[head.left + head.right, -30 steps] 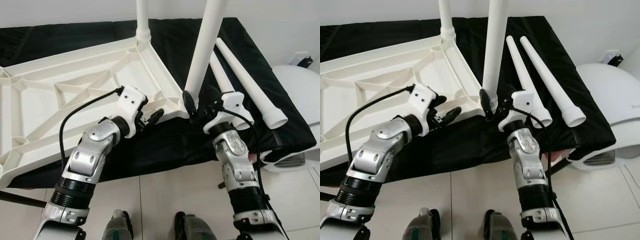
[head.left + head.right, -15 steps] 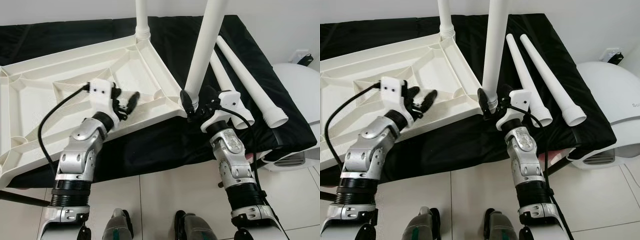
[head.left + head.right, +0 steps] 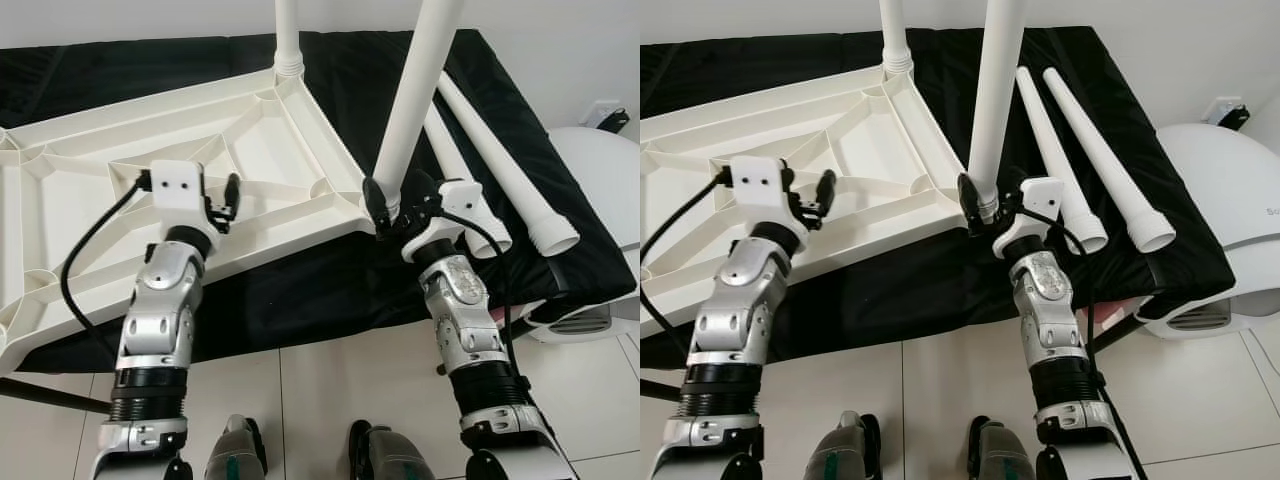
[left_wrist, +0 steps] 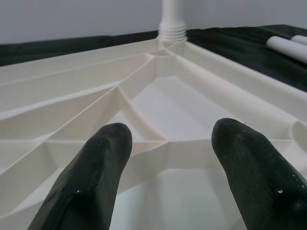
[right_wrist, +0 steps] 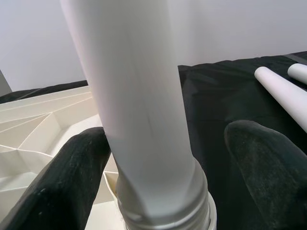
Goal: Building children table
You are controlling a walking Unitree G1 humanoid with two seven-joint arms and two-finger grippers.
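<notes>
Your inventory:
- Tabletop (image 3: 90, 190): white, upside down on black cloth (image 3: 330, 280), ribs up.
- Far leg (image 3: 288, 35): upright in far corner socket.
- Near leg (image 3: 415, 95): upright at near corner; your R gripper (image 3: 392, 208) sits round its base, fingers apart, one touching, not clamped.
- L gripper (image 4: 168, 158): fingers spread, above tabletop ribs, holding nothing.
- Two spare legs (image 3: 500, 165): lying side by side on cloth, right of near leg.

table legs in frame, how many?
4. One stands in the far corner socket; one stands at the near corner between the right gripper's fingers; two lie loose on the black cloth. None looks hidden.
</notes>
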